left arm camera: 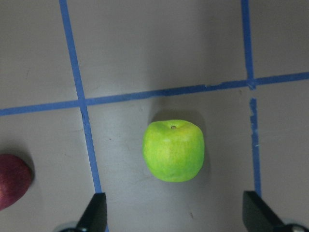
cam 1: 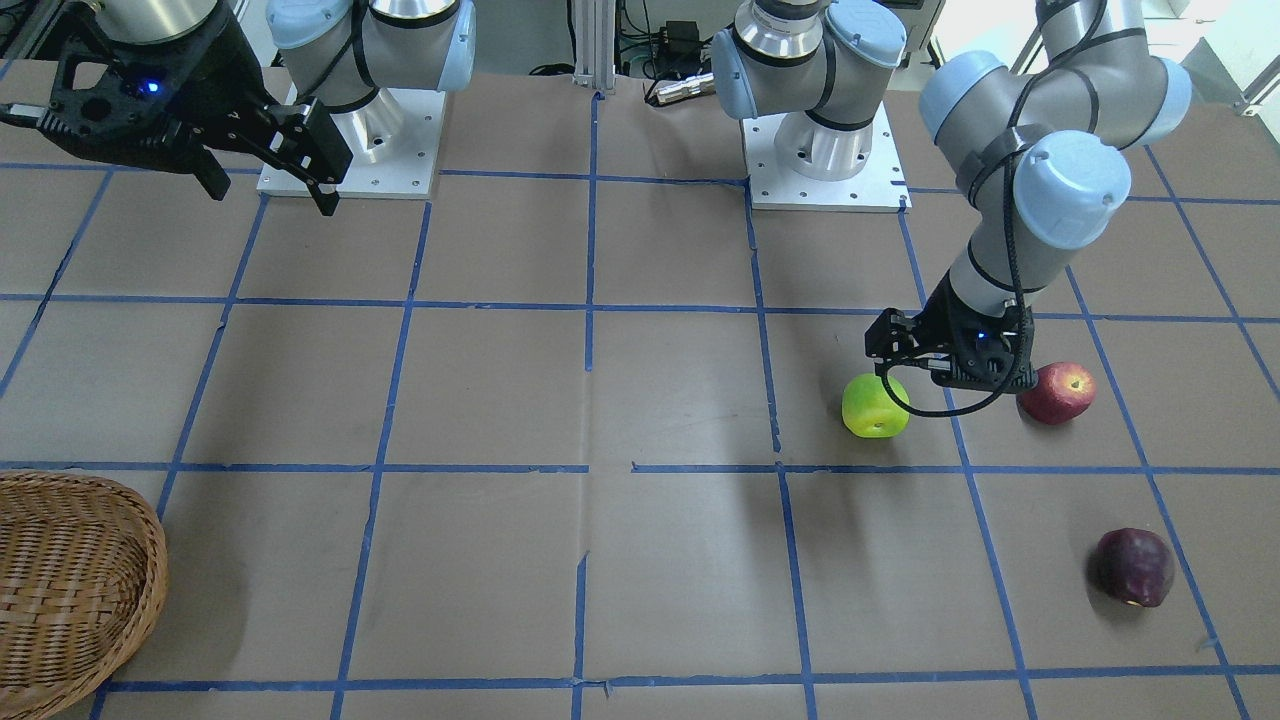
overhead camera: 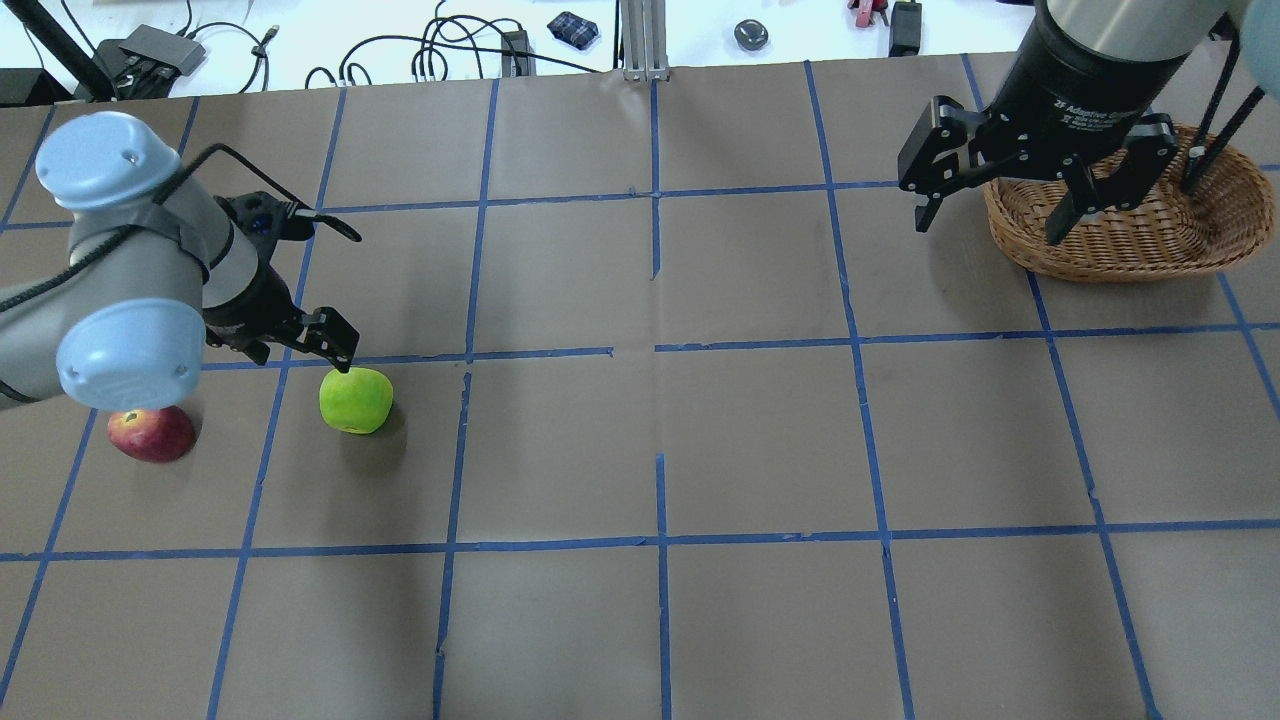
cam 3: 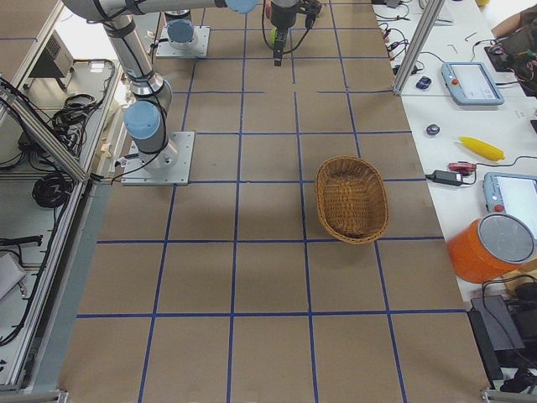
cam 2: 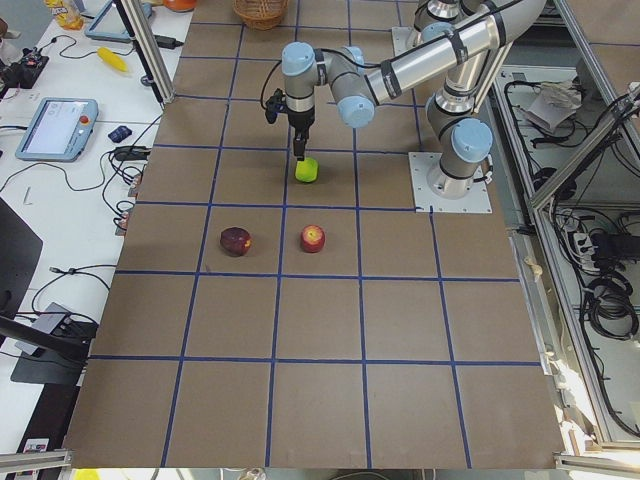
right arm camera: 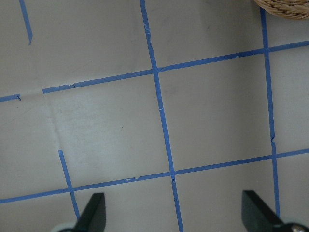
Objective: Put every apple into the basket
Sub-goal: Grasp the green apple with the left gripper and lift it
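The yellow-green apple (cam 1: 875,405) (overhead camera: 355,400) (left arm camera: 174,151) sits on the brown table. My left gripper (cam 1: 950,375) (overhead camera: 300,345) (left arm camera: 176,215) hovers open just above and beside it, not touching it. The red apple (cam 1: 1057,392) (overhead camera: 152,433) (left arm camera: 12,181) lies close by, partly under my left arm. The dark maroon apple (cam 1: 1132,567) (cam 2: 235,241) lies farther out and is not in the overhead view. The wicker basket (cam 1: 60,590) (overhead camera: 1130,240) (cam 3: 352,200) stands empty on the table's other side. My right gripper (cam 1: 270,195) (overhead camera: 990,215) (right arm camera: 174,215) hangs open and empty, raised beside the basket.
Blue tape lines (overhead camera: 660,350) divide the table into squares. The two arm bases (cam 1: 350,150) (cam 1: 825,160) stand at the robot's edge. Beyond the far edge is a white bench with cables (overhead camera: 450,50), tablets (cam 3: 474,80) and an orange bucket (cam 3: 491,248).
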`<state>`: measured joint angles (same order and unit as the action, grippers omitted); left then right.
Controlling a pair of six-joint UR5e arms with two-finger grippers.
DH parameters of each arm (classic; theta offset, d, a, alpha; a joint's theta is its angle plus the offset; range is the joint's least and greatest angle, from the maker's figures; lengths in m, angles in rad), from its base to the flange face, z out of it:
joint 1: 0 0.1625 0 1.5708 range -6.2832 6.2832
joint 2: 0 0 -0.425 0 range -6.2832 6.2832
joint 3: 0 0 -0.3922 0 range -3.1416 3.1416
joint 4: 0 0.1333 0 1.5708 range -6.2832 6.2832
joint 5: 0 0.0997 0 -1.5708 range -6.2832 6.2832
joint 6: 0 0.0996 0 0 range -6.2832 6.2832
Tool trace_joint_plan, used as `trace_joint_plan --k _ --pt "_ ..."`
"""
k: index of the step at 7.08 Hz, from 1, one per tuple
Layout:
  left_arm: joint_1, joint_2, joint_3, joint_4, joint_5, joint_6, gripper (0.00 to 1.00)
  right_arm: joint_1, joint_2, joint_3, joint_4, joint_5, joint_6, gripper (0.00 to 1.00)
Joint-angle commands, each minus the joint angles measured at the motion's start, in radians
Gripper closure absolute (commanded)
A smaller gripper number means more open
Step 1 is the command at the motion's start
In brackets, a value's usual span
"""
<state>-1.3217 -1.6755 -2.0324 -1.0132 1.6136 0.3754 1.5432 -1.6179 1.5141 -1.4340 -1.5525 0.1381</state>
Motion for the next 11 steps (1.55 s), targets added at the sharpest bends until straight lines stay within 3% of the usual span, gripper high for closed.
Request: trace_joint_plan --k 1,3,4,5,6,7,11 --pt "0.004 -0.064 -0.058 0.097 -0.03 0.01 0.0 0.0 0.001 0.0 0.0 0.0 0.0 0.0" --pt "0.004 -0.104 -0.058 0.126 -0.044 0.014 0.0 0.0 0.001 0.0 0.0 0.002 0.0 0.0" --pt "0.004 -0.118 -0.057 0.136 -0.044 0.014 0.13 0.0 0.001 0.0 0.001 0.0 0.0 0.0" --pt "0.004 -0.121 -0.055 0.137 -0.041 0.019 0.6 0.0 0.001 0.002 0.001 0.0 0.0 0.0" --pt "0.004 -0.119 -0.048 0.139 -0.043 0.007 0.8 0.0 0.001 0.002 0.001 0.0 0.0 0.0" --pt "-0.01 -0.113 -0.022 0.131 -0.049 -0.024 0.81 0.0 0.001 0.002 0.001 0.0 0.0 0.0" --pt "-0.293 -0.147 0.122 0.106 -0.205 -0.76 0.9 -0.003 0.003 0.002 -0.008 0.002 -0.002 0.0"
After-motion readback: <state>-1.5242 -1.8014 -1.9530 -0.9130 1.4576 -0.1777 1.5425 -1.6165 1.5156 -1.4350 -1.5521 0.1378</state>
